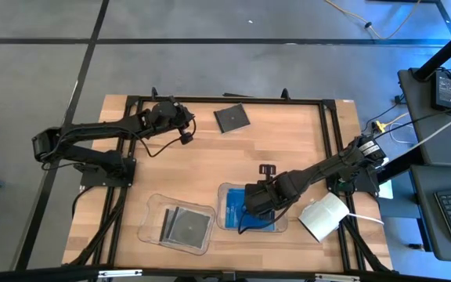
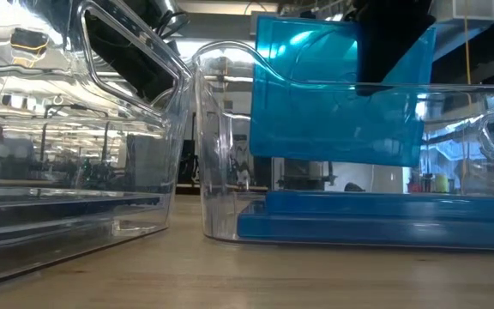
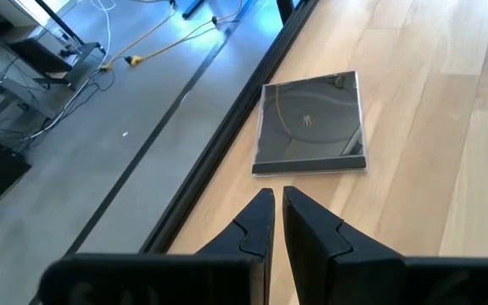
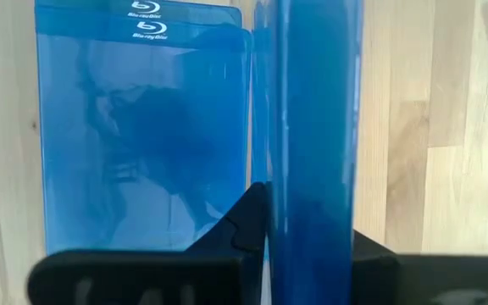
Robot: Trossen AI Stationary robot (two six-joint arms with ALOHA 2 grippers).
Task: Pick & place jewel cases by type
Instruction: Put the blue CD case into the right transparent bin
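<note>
Two blue jewel cases (image 4: 142,135) lie flat and stacked in the clear tray (image 1: 227,221) right under the right gripper (image 1: 258,200), and a third blue case (image 2: 337,90) is pinched on edge between that gripper's fingers, hanging tilted just above the two in the tray. In the right wrist view the held blue case (image 4: 312,144) runs straight up out of the fingers, with the stack just beside it.

Over on the other side, the left gripper (image 1: 180,125) hovers near the far edge of the table (image 1: 288,149), fingers pressed almost together with only a thin slit between them and nothing in them. A lone black jewel case (image 3: 312,123) lies flat on the wood just ahead of those fingertips, not touching them; from above the same black case (image 1: 231,117) sits beside the gripper, close to the table's far rail.

The second clear tray (image 1: 151,223), next to the right gripper's tray, holds dark cases (image 1: 185,225) lying flat.
</note>
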